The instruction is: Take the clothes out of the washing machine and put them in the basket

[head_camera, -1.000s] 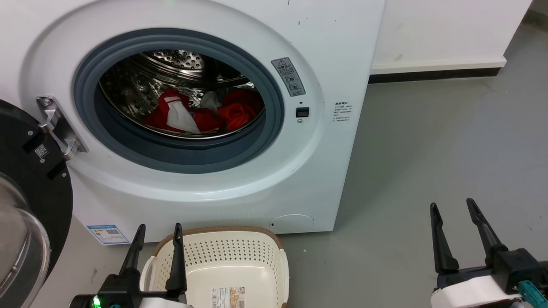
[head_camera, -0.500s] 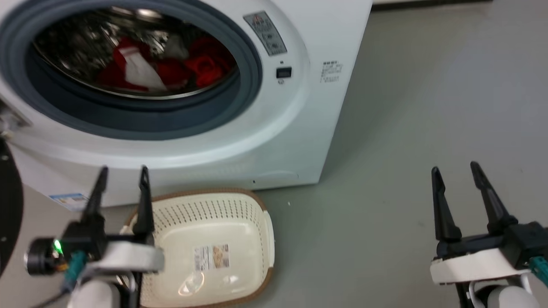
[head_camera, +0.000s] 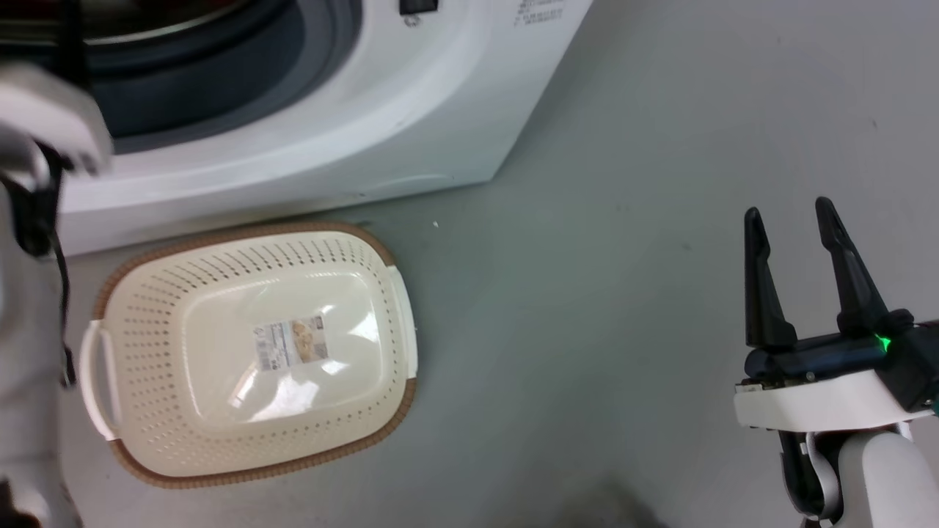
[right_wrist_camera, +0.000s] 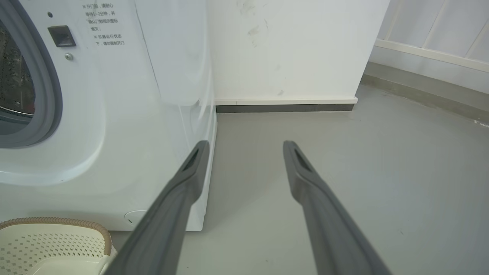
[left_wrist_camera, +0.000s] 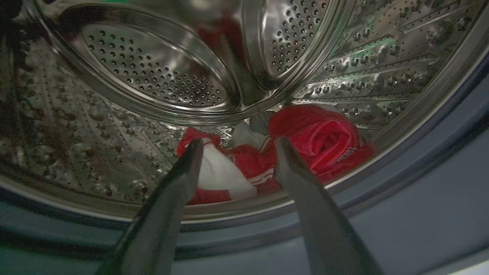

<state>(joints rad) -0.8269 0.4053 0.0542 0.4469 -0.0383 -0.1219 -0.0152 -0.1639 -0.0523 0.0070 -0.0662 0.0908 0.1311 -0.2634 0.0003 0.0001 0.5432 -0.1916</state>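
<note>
Red clothes (left_wrist_camera: 305,137) with white stripes and a pale patch lie at the bottom of the shiny perforated drum. My left gripper (left_wrist_camera: 237,147) is open at the porthole of the washing machine (head_camera: 352,139), its fingers pointing at the clothes and holding nothing. In the head view the left arm's pale wrist is at the upper left edge. The cream basket (head_camera: 183,264) with its brown rim stands empty on the floor in front of the machine. Far to the right, my right gripper (head_camera: 788,213) is open over bare floor.
The grey rubber ring (left_wrist_camera: 439,126) of the porthole runs below and right of the drum. The machine's right side (right_wrist_camera: 175,76) meets a white wall with a dark skirting (right_wrist_camera: 286,108). Grey floor (head_camera: 623,220) spreads right of the basket.
The head camera has tilted down, so the drum has left its view and the whole basket shows. My left arm has moved from beside the basket to the porthole. The right gripper stays open.
</note>
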